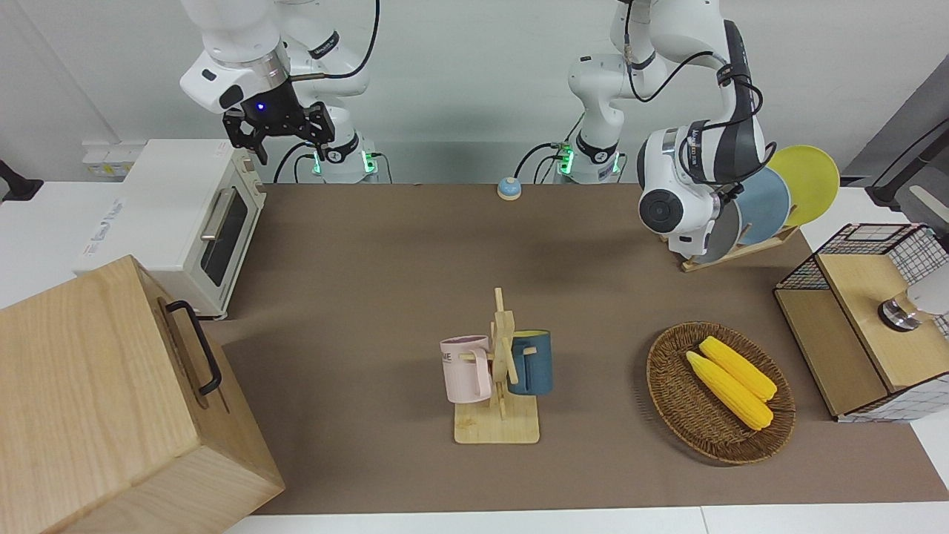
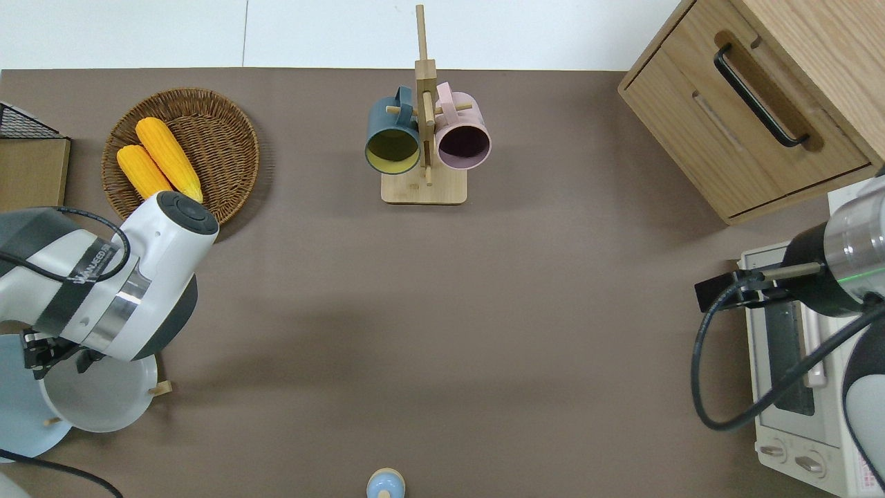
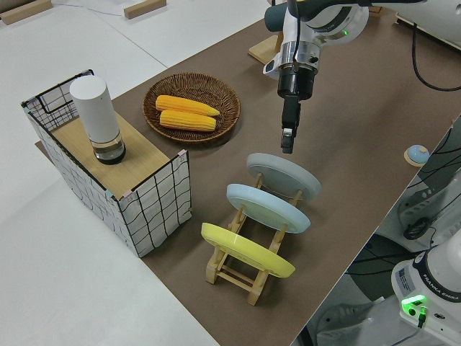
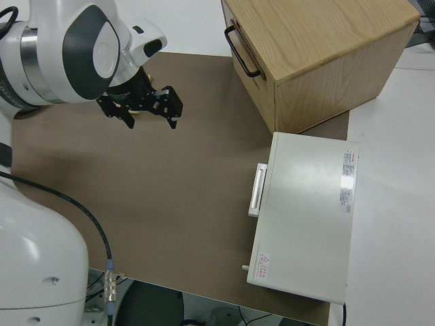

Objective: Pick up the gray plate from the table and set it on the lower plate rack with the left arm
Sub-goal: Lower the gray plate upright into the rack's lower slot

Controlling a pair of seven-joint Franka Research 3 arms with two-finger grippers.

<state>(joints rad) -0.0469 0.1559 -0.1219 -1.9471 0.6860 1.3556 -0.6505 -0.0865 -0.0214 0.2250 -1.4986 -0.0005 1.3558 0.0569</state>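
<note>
The gray plate (image 3: 283,175) stands tilted in the lower plate rack (image 3: 238,270), in the slot at the end toward the table's middle, beside the blue plate (image 3: 268,207) and the yellow plate (image 3: 245,251). It also shows in the overhead view (image 2: 97,401) and the front view (image 1: 723,233). My left gripper (image 3: 288,148) hangs just above the gray plate's upper rim, apart from it, open and empty. In the overhead view the left gripper (image 2: 48,349) is mostly hidden under its own wrist. My right gripper (image 4: 139,115) is parked and open.
A wicker basket (image 1: 660,386) with two corn cobs lies farther from the robots than the rack. A wire-sided box (image 1: 867,319) stands beside it. The mug stand (image 1: 498,371) holds two mugs mid-table. A toaster oven (image 1: 189,222) and a wooden cabinet (image 1: 111,400) stand at the right arm's end.
</note>
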